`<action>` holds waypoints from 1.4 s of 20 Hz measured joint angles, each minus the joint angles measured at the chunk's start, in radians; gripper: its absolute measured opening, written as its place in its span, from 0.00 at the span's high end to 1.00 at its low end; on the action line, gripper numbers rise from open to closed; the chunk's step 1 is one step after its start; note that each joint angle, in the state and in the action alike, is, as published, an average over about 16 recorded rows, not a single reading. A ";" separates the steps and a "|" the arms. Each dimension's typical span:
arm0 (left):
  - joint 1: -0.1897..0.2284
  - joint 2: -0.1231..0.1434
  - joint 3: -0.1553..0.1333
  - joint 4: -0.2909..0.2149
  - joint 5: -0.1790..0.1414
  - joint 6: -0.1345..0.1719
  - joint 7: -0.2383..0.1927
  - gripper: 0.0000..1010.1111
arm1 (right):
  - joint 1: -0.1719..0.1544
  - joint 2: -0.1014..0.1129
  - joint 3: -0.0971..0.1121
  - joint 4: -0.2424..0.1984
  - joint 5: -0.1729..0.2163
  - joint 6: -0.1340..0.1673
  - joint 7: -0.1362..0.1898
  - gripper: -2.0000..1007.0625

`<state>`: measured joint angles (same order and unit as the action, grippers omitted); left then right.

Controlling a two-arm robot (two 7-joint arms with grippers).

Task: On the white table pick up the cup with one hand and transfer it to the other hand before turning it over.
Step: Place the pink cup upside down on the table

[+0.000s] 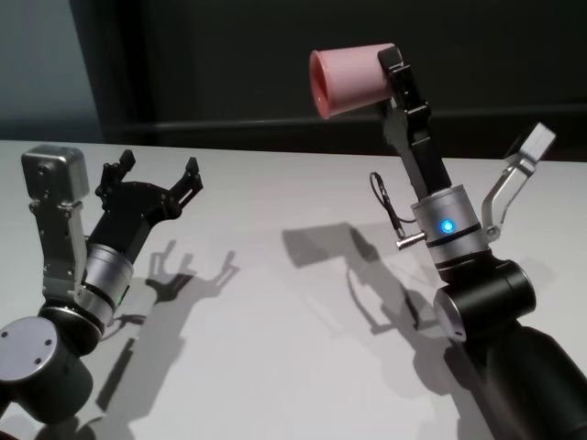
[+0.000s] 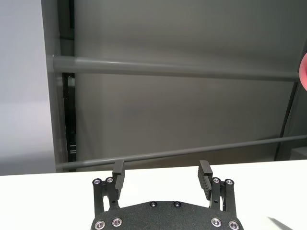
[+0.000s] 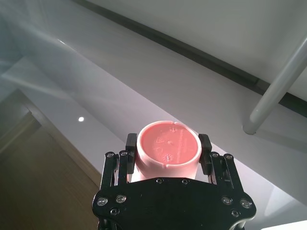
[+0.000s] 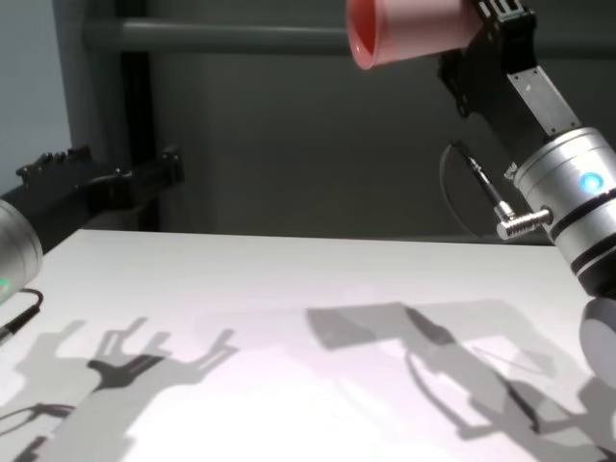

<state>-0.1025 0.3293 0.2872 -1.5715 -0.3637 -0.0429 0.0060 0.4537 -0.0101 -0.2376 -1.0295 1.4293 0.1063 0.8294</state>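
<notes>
The pink cup (image 1: pixel 353 81) hangs high above the white table (image 1: pixel 275 357), lying on its side with its mouth facing my left arm. My right gripper (image 1: pixel 386 77) is shut on the cup near its base, one finger on each side. The right wrist view looks at the cup's bottom (image 3: pixel 168 149) between those fingers (image 3: pixel 130 143). The chest view has the cup (image 4: pixel 409 29) at its top edge. My left gripper (image 1: pixel 158 170) stands open and empty, high over the table's left side, well apart from the cup. Its two fingertips (image 2: pixel 205 168) are spread wide.
Grey horizontal rails (image 2: pixel 172 68) and a dark wall run behind the table's far edge. Shadows of both arms fall on the tabletop (image 4: pixel 289 289) between them. Nothing else lies on the table.
</notes>
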 joint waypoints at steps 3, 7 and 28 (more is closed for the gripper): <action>0.012 -0.008 -0.001 -0.002 0.013 0.005 0.007 0.01 | 0.000 0.000 0.000 0.000 0.000 0.000 0.000 0.27; 0.025 -0.018 -0.004 -0.003 0.026 0.010 0.010 0.01 | 0.000 0.000 0.000 0.000 0.000 0.000 0.000 0.27; 0.056 -0.044 -0.023 0.010 0.044 0.000 -0.005 0.01 | 0.000 0.000 0.000 0.000 0.000 0.000 0.000 0.27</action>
<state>-0.0464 0.2855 0.2639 -1.5619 -0.3196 -0.0429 0.0006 0.4537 -0.0101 -0.2376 -1.0295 1.4293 0.1062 0.8294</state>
